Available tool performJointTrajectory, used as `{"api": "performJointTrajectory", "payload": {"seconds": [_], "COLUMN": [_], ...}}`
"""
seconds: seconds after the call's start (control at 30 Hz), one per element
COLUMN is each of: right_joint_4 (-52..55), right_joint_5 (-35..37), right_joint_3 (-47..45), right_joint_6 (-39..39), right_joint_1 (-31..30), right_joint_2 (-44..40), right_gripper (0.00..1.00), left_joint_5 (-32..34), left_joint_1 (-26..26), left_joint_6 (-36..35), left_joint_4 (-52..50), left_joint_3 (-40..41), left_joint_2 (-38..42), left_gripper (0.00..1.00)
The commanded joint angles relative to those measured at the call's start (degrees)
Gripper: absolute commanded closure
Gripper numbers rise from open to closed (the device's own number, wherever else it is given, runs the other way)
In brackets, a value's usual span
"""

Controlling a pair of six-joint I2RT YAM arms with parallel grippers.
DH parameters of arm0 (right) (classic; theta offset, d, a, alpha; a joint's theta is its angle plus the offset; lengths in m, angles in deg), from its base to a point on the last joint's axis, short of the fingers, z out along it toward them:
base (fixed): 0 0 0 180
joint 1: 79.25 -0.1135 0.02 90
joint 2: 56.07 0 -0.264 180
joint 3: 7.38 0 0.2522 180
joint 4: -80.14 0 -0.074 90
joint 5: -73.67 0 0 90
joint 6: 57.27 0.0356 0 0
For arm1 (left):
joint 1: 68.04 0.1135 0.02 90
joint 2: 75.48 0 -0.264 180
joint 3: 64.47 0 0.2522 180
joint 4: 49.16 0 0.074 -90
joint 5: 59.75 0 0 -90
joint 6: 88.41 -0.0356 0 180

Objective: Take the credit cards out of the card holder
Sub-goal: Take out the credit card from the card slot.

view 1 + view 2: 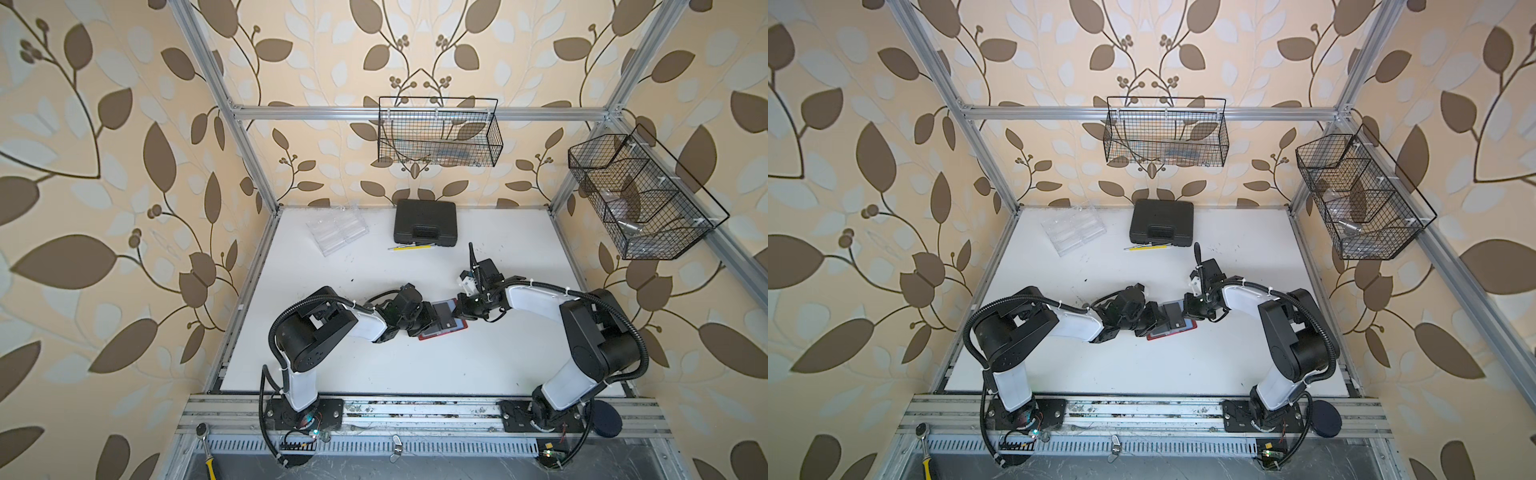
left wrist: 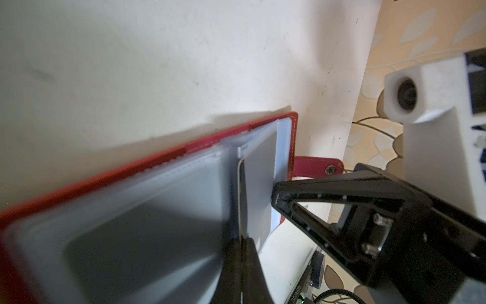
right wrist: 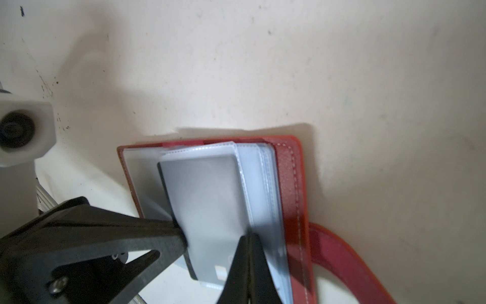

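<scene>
The card holder (image 3: 292, 184) is a flat red wallet with white stitching, lying open around the middle of the white surface (image 1: 415, 365). Clear bluish-grey sleeves (image 3: 265, 171) are stacked on it, and a red strap tab (image 2: 315, 168) with a snap pokes out past one edge. One dark credit card (image 3: 202, 210) sits in the top sleeve, which is lifted at an angle off the rest — the card's edge sticks out of the sleeve's open side.
</scene>
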Motion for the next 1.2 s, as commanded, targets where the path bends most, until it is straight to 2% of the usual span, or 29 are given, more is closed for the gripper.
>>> {"api": "performJointTrajectory", "payload": {"seconds": [0.0, 0.3, 0.67, 0.93, 0.97, 1.03, 1.17], "right_joint_4": [3.9, 4.1, 4.2, 3.7, 3.5, 3.3, 3.1], "right_joint_5": [2.0, 2.2, 2.5, 2.0, 1.9, 1.8, 1.8], "right_joint_3": [-2.9, -2.9, -3.1, -3.3, -3.4, -3.5, -3.6], "right_joint_6": [0.3, 0.1, 0.2, 0.4, 0.5, 0.7, 1.0], "right_joint_1": [-0.1, 0.6, 0.9, 0.6, 0.6, 0.4, 0.0], "right_joint_2": [2.8, 2.6, 2.1, 2.0, 2.1, 2.3, 2.5], "right_gripper": [0.98, 0.97, 0.83, 0.86, 0.86, 0.88, 0.9], "left_joint_5": [-0.9, 0.8, 1.3, -1.8, -1.9, -1.9, -2.5], "left_joint_1": [0.1, 0.1, 0.1, 0.1, 0.1, 0.1, 0.1], "left_joint_6": [-0.8, -0.4, -0.5, -0.9, -1.0, -1.4, -1.6], "left_joint_4": [3.6, 5.5, 4.8, 6.3, 6.4, 6.2, 6.2], "left_joint_3": [0.9, 4.3, 5.9, 4.5, 4.3, 3.8, 2.8], "left_joint_2": [1.3, 4.1, 5.7, 4.4, 4.2, 4.4, 3.6], "left_gripper": [1.0, 1.0, 1.0, 1.0, 0.98, 0.86, 0.76]}}
